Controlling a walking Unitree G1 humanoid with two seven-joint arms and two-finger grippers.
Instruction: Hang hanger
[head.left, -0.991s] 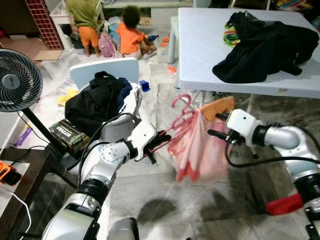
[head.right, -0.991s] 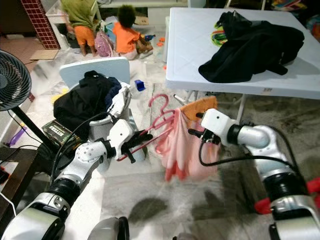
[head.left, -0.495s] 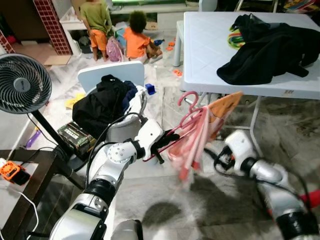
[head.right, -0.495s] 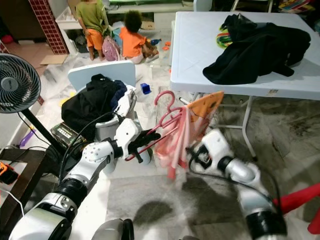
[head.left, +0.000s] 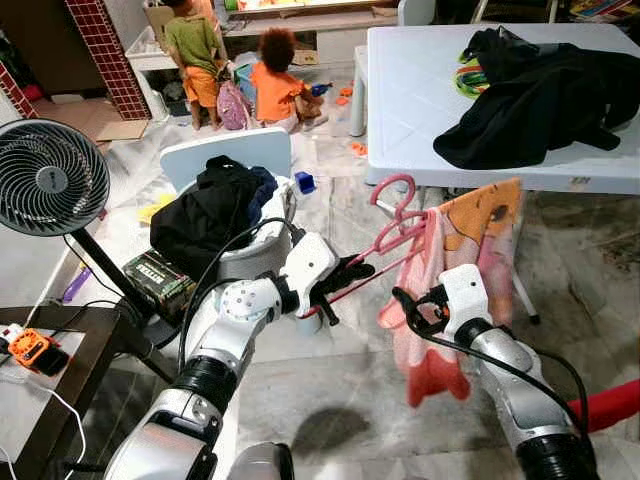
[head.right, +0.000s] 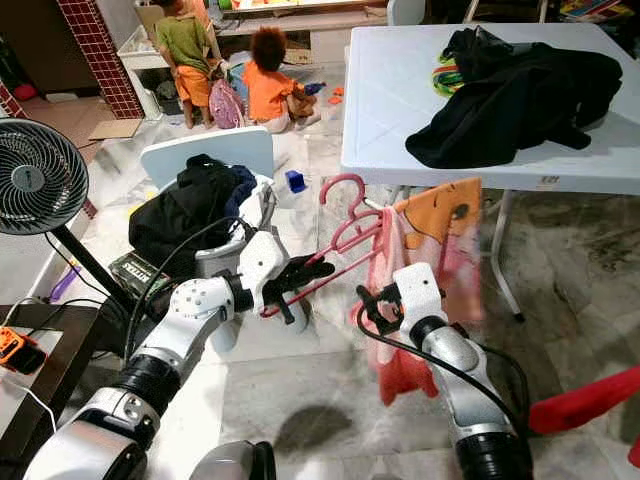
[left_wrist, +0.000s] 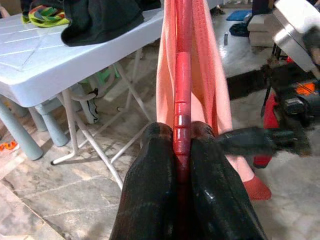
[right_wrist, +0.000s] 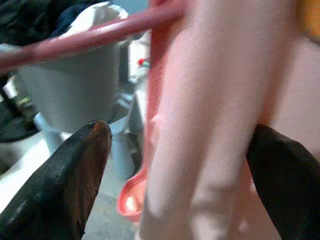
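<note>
A white plastic folding surface is standing at the far right, carrying a heap of black clothing. Nearer left, a grey laundry bin piled with dark clothes is sitting beside a black floor fan. Two people, one standing and one sitting, are far off among toys.

In the middle, the pink plastic hanger with a pale pink and orange garment draped on it is being held in the air, hook upward, just near of the surface's edge. The left hand is gripping the hanger's sloping arm, its fingers pressed shut on it. The right hand is spread open around the hanging cloth, not pinching it.

No rail or hook is showing, so I judge the hanging itself is not yet done; the robot is only carrying the loaded hanger.
</note>
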